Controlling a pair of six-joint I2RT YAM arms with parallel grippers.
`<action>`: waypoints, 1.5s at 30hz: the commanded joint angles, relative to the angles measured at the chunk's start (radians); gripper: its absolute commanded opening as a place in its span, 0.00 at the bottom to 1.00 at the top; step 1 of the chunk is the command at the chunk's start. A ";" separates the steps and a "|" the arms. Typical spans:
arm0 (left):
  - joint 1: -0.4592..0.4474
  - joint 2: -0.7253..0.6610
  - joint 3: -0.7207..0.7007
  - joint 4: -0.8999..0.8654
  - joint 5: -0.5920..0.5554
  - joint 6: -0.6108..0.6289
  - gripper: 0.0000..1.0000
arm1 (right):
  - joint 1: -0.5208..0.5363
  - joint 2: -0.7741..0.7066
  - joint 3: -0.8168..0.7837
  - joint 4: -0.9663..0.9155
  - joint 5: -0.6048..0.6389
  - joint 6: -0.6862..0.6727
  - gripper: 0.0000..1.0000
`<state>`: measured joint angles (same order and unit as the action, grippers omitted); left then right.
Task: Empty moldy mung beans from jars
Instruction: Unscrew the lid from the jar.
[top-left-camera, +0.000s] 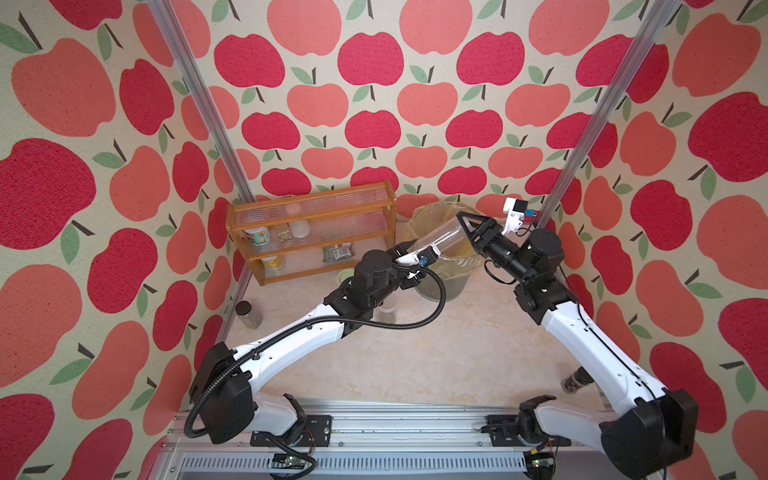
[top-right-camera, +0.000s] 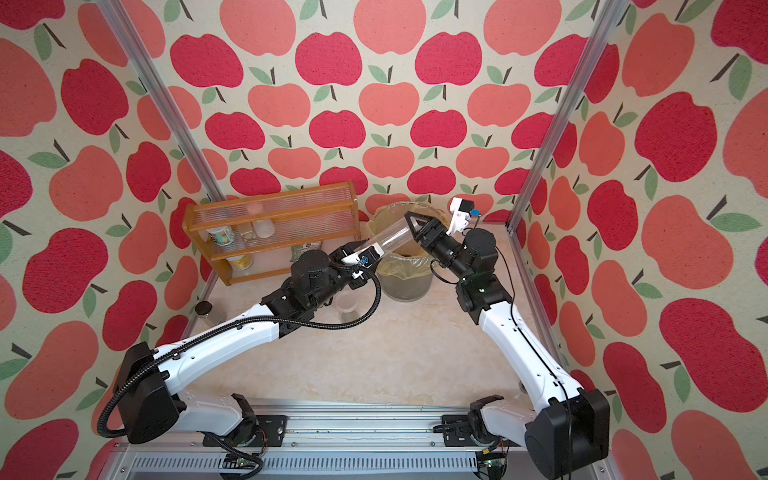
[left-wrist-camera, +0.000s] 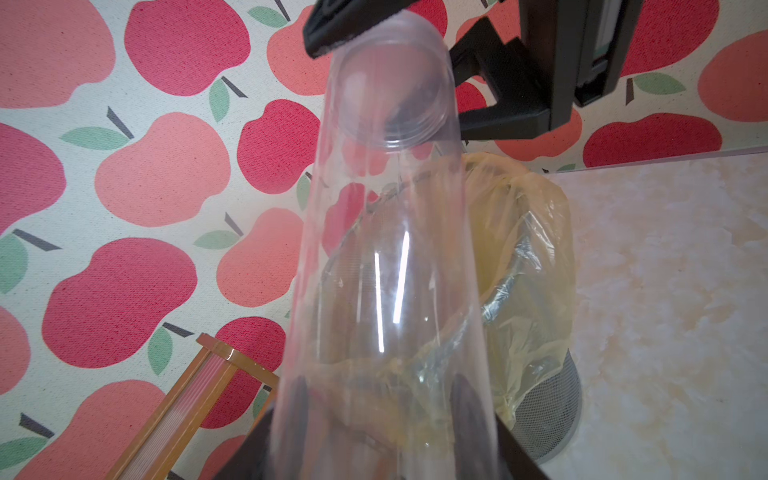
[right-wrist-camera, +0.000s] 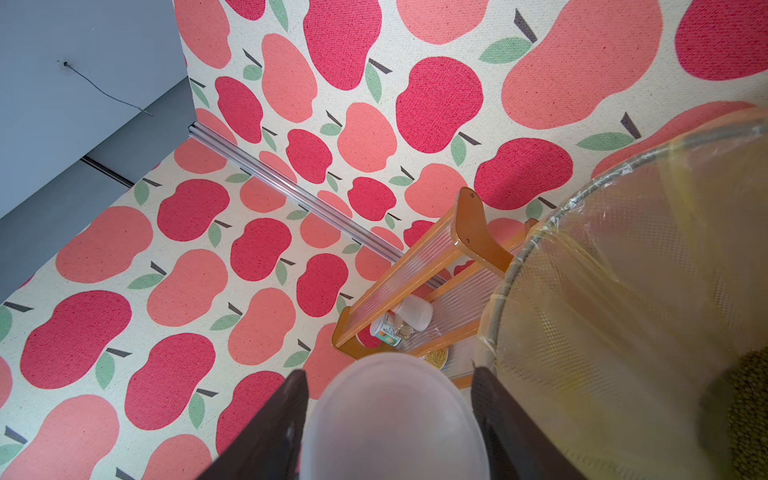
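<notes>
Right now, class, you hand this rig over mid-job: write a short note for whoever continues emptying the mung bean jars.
Left gripper: shut on the tall tube, held across above the lined bin.
Right gripper: jaws flank the tube's far end; grip unclear.
Done: tall tube looks empty; mung beans lie in the bin.
Short jar and a pale green lid stand by the left arm, partly hidden; contents unclear.
Left: check those, empty them if needed.
</notes>
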<state>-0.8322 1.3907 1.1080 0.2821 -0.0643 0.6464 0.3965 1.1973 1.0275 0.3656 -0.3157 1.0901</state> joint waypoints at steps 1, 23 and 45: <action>-0.001 0.010 0.033 0.033 -0.014 -0.006 0.41 | -0.005 -0.005 -0.017 0.074 -0.007 0.031 0.66; 0.094 -0.022 0.177 -0.244 0.118 -0.353 0.41 | -0.004 0.026 -0.051 0.264 -0.045 0.041 0.51; 0.318 -0.062 0.231 -0.320 0.558 -0.781 0.41 | 0.069 0.094 -0.020 0.542 -0.071 0.030 0.51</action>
<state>-0.5789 1.3609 1.3010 -0.0795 0.5884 0.0036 0.4591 1.3025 0.9920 0.8074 -0.3706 1.1587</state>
